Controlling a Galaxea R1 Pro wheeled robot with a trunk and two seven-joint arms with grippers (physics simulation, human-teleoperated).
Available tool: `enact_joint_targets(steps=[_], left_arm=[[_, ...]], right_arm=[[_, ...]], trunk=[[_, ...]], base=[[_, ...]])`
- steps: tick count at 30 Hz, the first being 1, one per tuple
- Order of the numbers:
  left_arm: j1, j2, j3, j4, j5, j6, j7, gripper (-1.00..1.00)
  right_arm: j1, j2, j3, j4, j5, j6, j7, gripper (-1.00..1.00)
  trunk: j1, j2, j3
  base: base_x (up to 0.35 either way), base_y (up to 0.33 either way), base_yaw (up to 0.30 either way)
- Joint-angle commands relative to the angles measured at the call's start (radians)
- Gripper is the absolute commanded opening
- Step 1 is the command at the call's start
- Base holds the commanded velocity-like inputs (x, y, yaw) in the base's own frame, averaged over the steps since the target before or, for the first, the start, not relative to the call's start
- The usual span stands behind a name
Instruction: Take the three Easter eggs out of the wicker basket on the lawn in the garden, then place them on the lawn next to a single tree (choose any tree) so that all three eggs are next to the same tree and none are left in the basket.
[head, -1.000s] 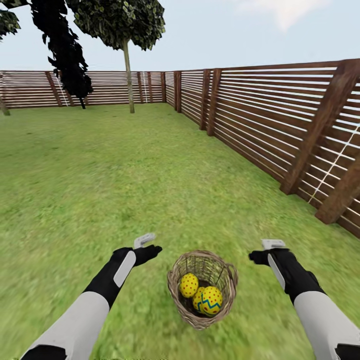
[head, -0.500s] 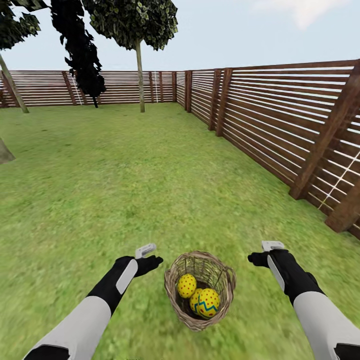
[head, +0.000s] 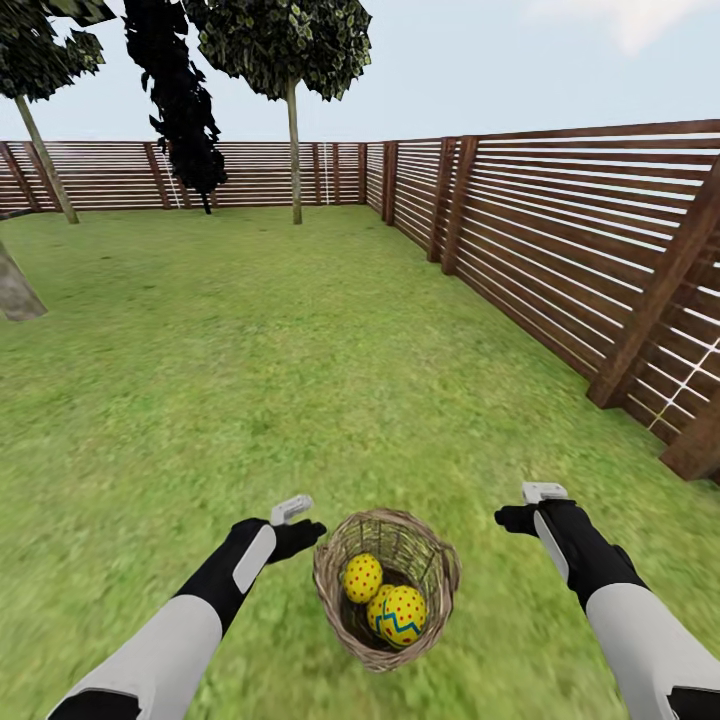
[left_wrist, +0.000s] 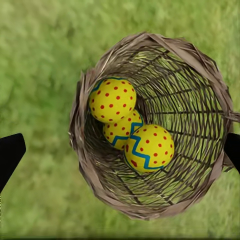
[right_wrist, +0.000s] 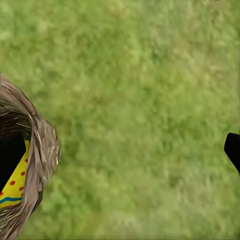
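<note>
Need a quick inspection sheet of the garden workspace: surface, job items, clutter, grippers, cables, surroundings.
Surface: lawn, flat green grass.
Job's things: wicker basket on the grass between the arms, tilted; three Easter eggs all inside it, touching one another.
Clutter: nothing seen.
Grippers: left gripper left of the basket, its wrist view looking into it, open, empty; right gripper over grass right of the basket, open or shut cannot be told.
Cables: nothing seen.
Surroundings: wooden slat fence along the right and far side; trees far ahead.
</note>
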Motion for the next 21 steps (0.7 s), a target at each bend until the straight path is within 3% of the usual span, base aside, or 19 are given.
enact_joint_targets(steps=[1,13,21], left_arm=[[0.000,0.001,-0.004,0.000,0.011,0.003,0.009,1.00],[0.000,0.001,-0.004,0.005,0.010,-0.001,0.006,1.00],[0.000,0.001,-0.004,0.004,0.010,0.001,0.007,1.00]], right_arm=[[-0.001,0.001,-0.002,-0.002,0.002,0.005,0.002,1.00],[0.000,0.002,-0.002,-0.005,0.003,0.004,0.003,1.00],[0.000,0.009,-0.002,-0.005,0.004,0.004,0.004,1.00]], trunk=[[0.000,0.000,-0.001],[0.000,0.000,-0.001],[0.031,-0.056,-0.026]], base=[[0.004,-0.009,0.001],[0.001,-0.001,0.000],[0.000,0.000,0.000]])
